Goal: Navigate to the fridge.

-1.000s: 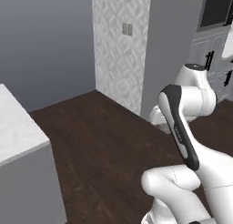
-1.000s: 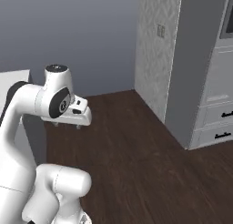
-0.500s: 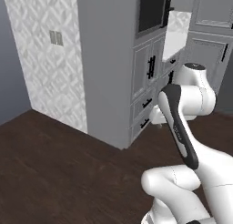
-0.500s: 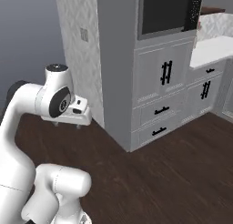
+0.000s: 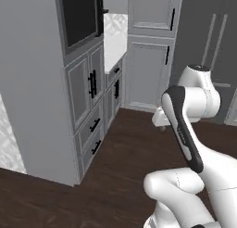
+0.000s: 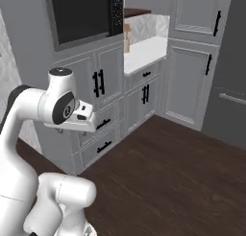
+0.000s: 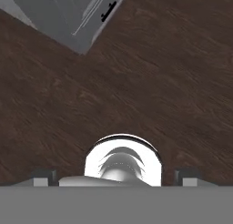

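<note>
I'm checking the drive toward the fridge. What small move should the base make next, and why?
Probably keep turning a little to the right, then roll forward. The fridge stands at the right edge of both base views, past the tall panelled cabinets, so it is not yet centred ahead. The dark wood floor between looks open. The gripper points down at the floor, its fingertips set well apart, holding nothing.

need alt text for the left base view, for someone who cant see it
The dark grey fridge with long vertical bar handles stands at the upper right, partly behind the robot's white arm. Light grey panelled cabinets with short black handles line the left, a white countertop sits in the corner, and dark wood floor lies between.
</note>
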### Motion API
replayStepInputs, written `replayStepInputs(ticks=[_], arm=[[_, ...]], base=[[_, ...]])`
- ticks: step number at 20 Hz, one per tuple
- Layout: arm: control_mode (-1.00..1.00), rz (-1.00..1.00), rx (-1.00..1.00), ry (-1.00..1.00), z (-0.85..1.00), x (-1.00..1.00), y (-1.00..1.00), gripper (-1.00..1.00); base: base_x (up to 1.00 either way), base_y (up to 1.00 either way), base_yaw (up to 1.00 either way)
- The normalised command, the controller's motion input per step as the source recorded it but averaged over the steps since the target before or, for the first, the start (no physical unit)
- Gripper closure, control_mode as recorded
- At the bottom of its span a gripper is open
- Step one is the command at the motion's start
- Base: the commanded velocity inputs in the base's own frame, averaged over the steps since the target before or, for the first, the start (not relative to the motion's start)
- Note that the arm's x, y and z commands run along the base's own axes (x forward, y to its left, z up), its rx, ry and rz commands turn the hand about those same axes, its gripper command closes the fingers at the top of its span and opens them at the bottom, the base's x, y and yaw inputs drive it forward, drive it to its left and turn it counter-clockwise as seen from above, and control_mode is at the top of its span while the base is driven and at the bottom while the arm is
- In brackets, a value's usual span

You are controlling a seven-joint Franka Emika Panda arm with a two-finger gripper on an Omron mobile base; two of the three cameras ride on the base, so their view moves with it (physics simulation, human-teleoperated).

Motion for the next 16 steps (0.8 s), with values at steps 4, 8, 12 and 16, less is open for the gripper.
replayStepInputs(ticks=[4, 8, 12, 16], arm=[[1.00, 0.00, 0.00, 0.00, 0.00, 0.00, 0.00, -1.00], [1.00, 0.00, 0.00, 0.00, 0.00, 0.00, 0.00, -1.00], [1.00, 0.00, 0.00, 0.00, 0.00, 0.00, 0.00, -1.00], [1.00, 0.00, 0.00, 0.00, 0.00, 0.00, 0.00, -1.00]], base=[[0.94, -0.61, -0.50], [1.00, -0.57, -0.46], [1.00, -0.47, -0.44], [1.00, -0.43, -0.43]])
